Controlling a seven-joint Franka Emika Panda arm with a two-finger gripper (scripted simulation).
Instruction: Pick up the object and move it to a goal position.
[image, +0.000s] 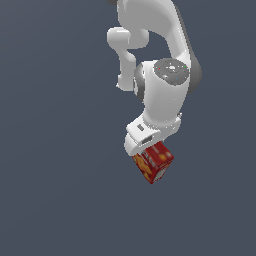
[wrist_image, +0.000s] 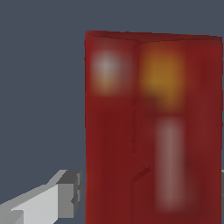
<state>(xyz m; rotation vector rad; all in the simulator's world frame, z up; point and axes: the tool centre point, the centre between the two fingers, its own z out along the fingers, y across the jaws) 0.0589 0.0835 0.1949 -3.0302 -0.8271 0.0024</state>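
Note:
The object (image: 153, 162), a red box with yellow-orange pictures and whitish patches, sits right under the white hand of my arm in the exterior view, tilted with one corner pointing down. My gripper (image: 149, 151) is mostly hidden by the hand there. In the wrist view the object (wrist_image: 153, 127) fills the space between the fingers, blurred and very close. One grey finger (wrist_image: 70, 194) lies against its side. The other finger is hidden apart from a thin sliver at the picture's edge. The gripper is shut on the object.
A plain dark grey-blue ground (image: 55, 200) surrounds the box on all sides but the top. The white arm (image: 165, 85) rises above the box toward the top of the exterior view. No goal marker shows.

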